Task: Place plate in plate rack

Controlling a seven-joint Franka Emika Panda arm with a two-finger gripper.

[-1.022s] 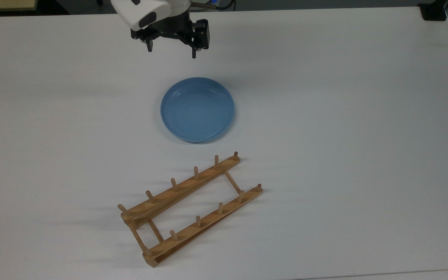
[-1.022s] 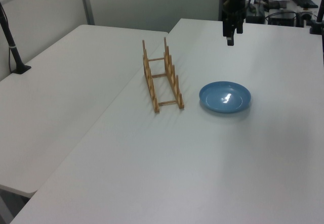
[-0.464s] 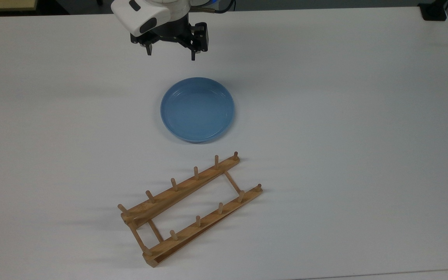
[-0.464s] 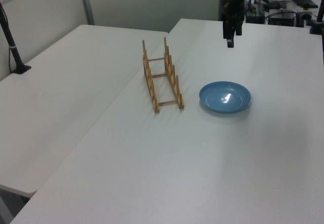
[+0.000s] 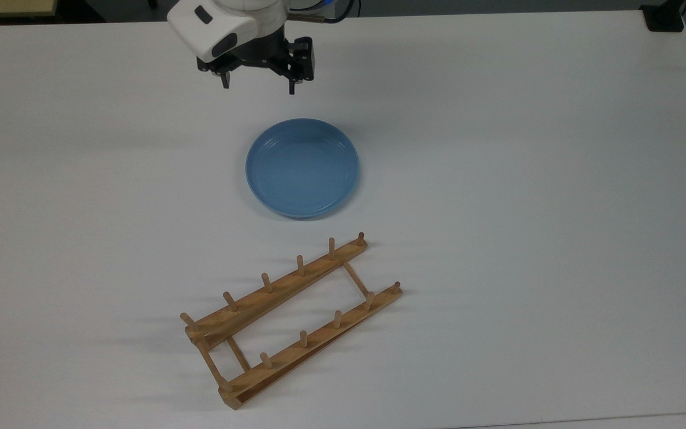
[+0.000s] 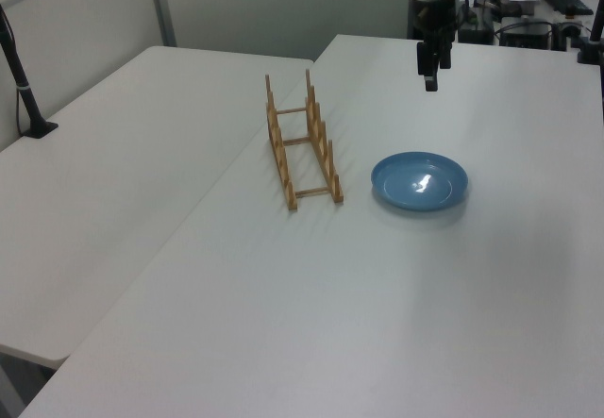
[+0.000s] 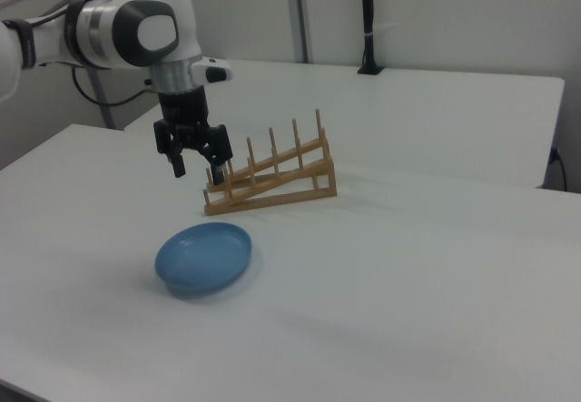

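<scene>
I see a plain light-blue glossy plate point(image 5: 302, 167) with no pattern, a white glint on it in the left view, sitting on a white table point(image 5: 527, 179). The plate rack point(image 5: 291, 319) is light-brown bare wood, rails, crossbars and pegs alike. My arm's shell point(image 5: 224, 24) is white with dark grey patches, and the gripper point(image 5: 258, 84) below it is black, fingers point(image 5: 291, 87) included; in the right view I make out a black post point(image 7: 366, 19) against pale grey wall panels point(image 7: 454, 21).
</scene>
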